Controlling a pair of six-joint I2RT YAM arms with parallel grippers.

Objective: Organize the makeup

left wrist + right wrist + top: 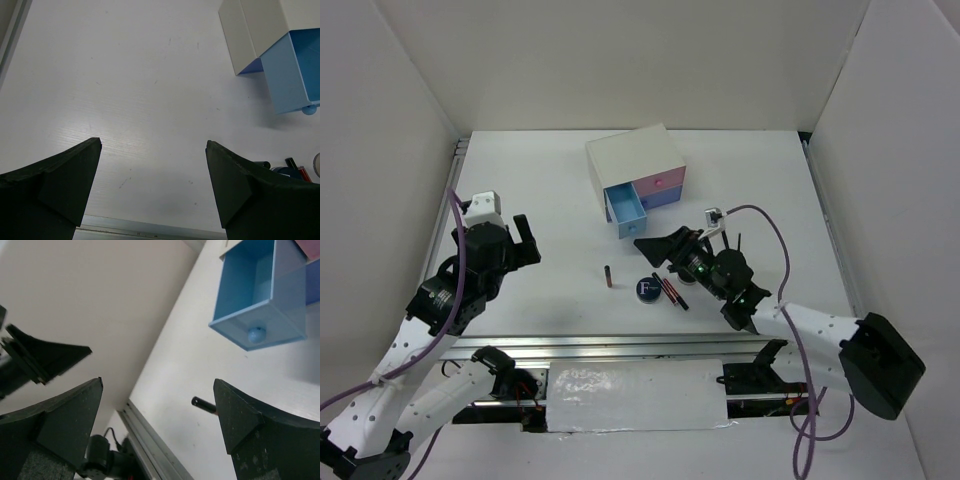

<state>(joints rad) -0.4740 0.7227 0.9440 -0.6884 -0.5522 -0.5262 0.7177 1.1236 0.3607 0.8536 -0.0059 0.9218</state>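
White tabletop (550, 180) between pale walls. From above, the blue drawer (624, 208) of the white box (630, 155) stands pulled out. Near it lie the makeup pieces: compact (647, 289), pencils (672, 291) and small tube (609, 277). The right gripper (650, 252) hovers between drawer and compact, jaws apart. The left gripper (527, 240), also spread, is well off.

Left wrist view: bare table under splayed fingers (60, 180).

Right wrist view: the open drawer lies ahead, with a dark end beside one finger, possibly the small tube (202, 402).

I judge it best to settle squarely over one item, close low, then lift clear of the drawer's front wall.
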